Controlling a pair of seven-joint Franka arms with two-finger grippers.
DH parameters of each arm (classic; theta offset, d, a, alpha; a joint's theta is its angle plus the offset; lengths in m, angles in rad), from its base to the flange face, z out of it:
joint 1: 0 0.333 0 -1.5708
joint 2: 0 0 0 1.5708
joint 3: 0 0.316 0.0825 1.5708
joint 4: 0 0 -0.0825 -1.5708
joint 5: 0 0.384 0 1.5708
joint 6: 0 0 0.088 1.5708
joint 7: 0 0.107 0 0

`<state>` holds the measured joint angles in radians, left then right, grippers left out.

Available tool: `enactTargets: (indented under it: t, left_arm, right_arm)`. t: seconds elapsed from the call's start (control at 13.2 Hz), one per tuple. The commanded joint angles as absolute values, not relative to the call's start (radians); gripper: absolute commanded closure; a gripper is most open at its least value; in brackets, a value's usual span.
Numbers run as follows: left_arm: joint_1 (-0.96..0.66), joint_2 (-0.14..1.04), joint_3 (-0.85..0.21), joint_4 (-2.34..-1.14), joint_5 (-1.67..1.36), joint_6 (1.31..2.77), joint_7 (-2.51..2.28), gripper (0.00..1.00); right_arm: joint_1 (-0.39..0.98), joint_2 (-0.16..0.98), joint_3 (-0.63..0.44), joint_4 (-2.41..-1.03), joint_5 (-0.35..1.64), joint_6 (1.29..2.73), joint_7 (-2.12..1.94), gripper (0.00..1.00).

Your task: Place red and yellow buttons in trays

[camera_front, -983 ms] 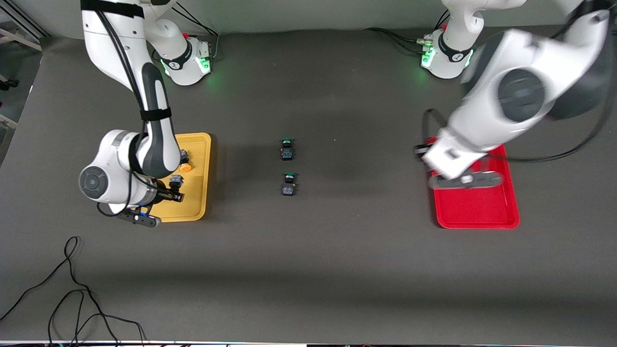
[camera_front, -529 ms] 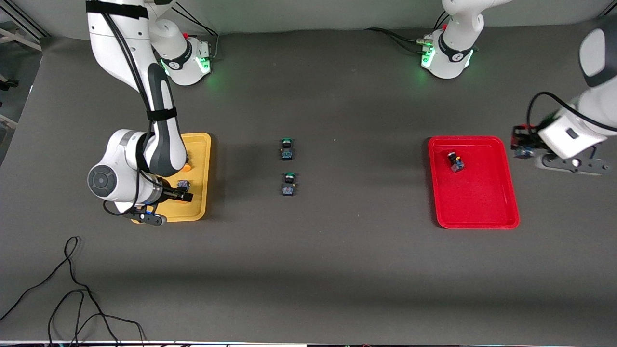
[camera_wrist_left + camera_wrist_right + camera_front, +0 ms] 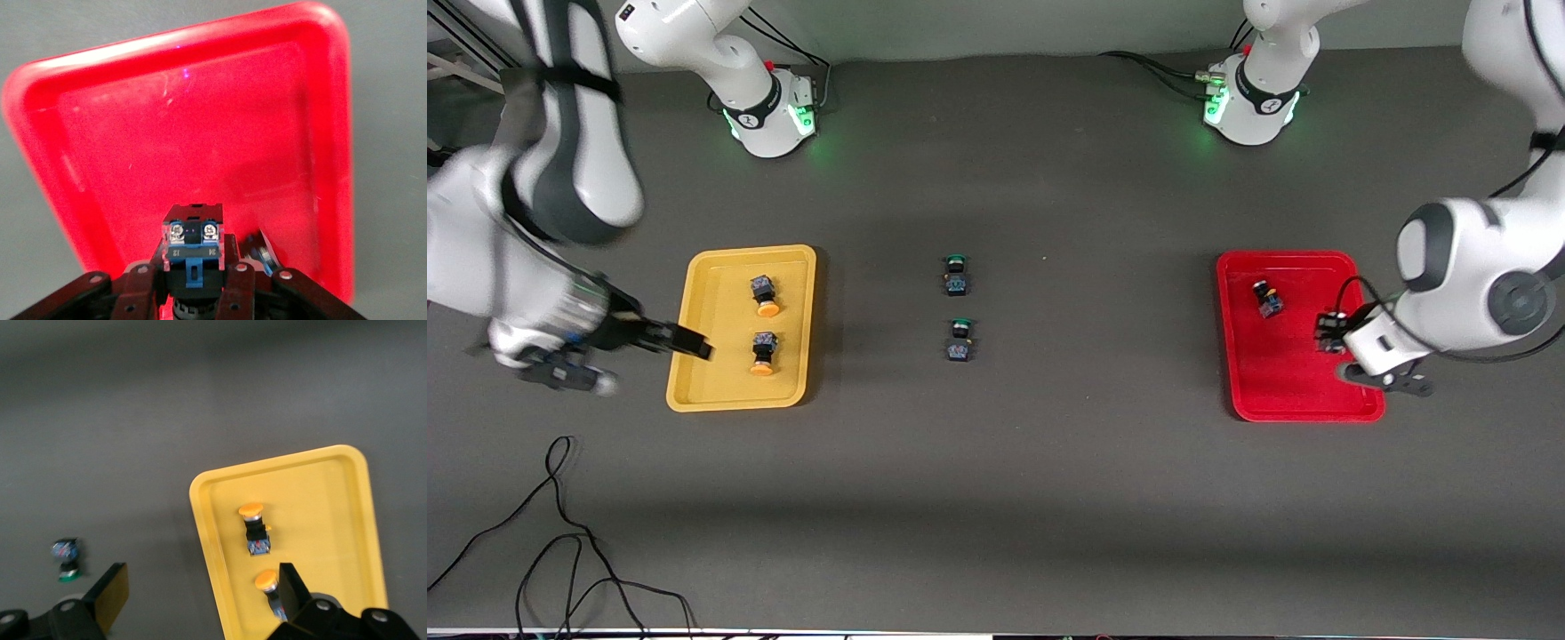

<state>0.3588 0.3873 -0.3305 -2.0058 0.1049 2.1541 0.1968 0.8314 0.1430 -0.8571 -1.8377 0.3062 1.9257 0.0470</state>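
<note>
The yellow tray holds two yellow-capped buttons. My right gripper is open and empty over that tray's rim at the right arm's end. The right wrist view shows the tray, both buttons and my open gripper. The red tray holds one button. My left gripper hangs over the red tray, shut on a dark blue-black button whose cap is hidden. The red tray fills the left wrist view.
Two green-capped buttons lie on the dark table between the trays; one shows in the right wrist view. A loose black cable lies near the front camera at the right arm's end.
My right gripper has drawn back off the yellow tray, leaving the second yellow button in it. My left gripper has swung from beside the red tray to over it, still holding its button.
</note>
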Motion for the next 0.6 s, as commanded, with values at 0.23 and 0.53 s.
enactTargets:
  t: [0.23,0.53]
  left_arm:
    - [0.364,0.462,-0.318,-1.987,0.133,2.207,0.199,1.00]
    - [0.356,0.378,-0.322,-1.973,0.132,2.095,0.206,0.00]
  right_arm:
    - [0.842,0.028,-0.825,-1.707,0.146,1.718,0.046,0.00]
    - [0.715,-0.064,-0.657,-1.715,0.080,1.683,0.048,0.00]
